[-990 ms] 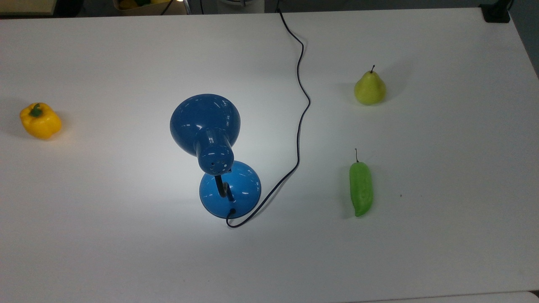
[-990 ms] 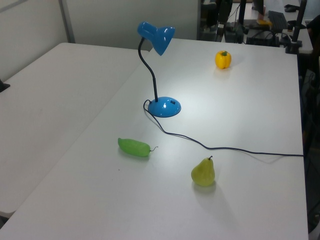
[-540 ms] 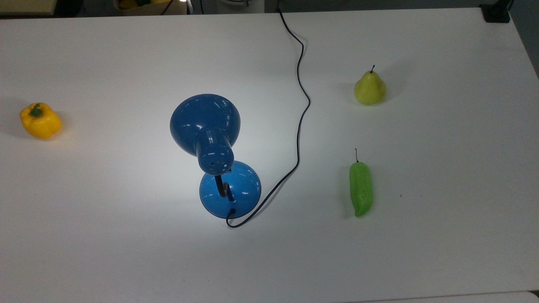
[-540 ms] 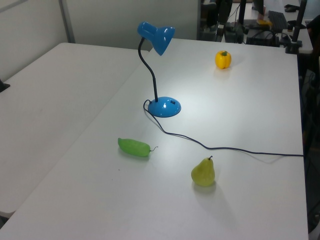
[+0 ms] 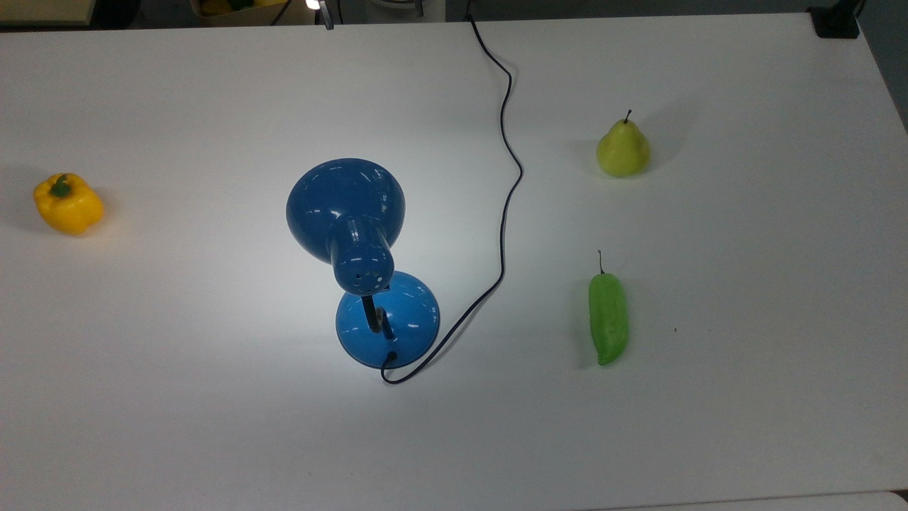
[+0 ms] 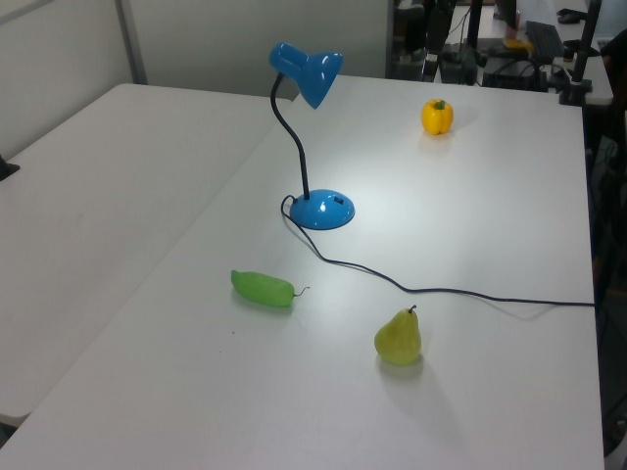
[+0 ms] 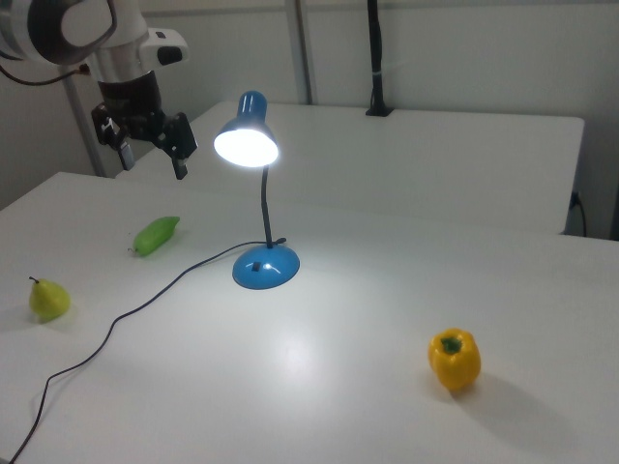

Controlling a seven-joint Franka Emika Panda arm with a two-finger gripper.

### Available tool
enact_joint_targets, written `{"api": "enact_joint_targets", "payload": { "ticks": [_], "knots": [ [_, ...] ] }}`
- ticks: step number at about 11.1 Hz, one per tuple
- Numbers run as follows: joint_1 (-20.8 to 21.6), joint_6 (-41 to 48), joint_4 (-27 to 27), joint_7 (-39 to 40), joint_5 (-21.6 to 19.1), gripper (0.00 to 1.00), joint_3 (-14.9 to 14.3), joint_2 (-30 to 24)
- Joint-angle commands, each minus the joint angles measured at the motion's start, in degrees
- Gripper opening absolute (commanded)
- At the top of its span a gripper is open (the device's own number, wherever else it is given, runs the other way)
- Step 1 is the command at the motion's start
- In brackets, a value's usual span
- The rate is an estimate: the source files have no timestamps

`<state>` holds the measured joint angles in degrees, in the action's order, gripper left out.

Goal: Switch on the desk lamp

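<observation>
The desk lamp (image 5: 345, 206) stands mid-table, glossy blue, with its round base (image 5: 397, 319) under the shade in the top view. Its shade (image 7: 246, 135) glows white in the right view and a bright pool of light lies on the table around the base (image 7: 265, 267). A thin black cord (image 5: 505, 213) runs from the base to the table's far edge. My gripper (image 7: 153, 158) hangs open and empty above the table at the right view's upper left, well apart from the lamp. One finger tip (image 5: 325, 14) pokes in at the top view's upper edge.
A yellow bell pepper (image 5: 67, 204) sits at the top view's left. A pear (image 5: 623, 150) and a long green pepper (image 5: 608, 319) lie at the top view's right. A second white table (image 6: 88, 196) adjoins at the left view's left.
A finger tip of the gripper has come slightly into the top view's upper edge. The lamp and the fruit have not moved.
</observation>
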<state>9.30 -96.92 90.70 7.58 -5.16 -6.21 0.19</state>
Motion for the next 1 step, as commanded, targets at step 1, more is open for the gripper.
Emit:
{"api": "enact_joint_targets", "payload": {
  "ticks": [1],
  "knots": [
    [0.7,-0.5,1.0,1.0,1.0,1.00,-0.3,-0.6]
  ]
}}
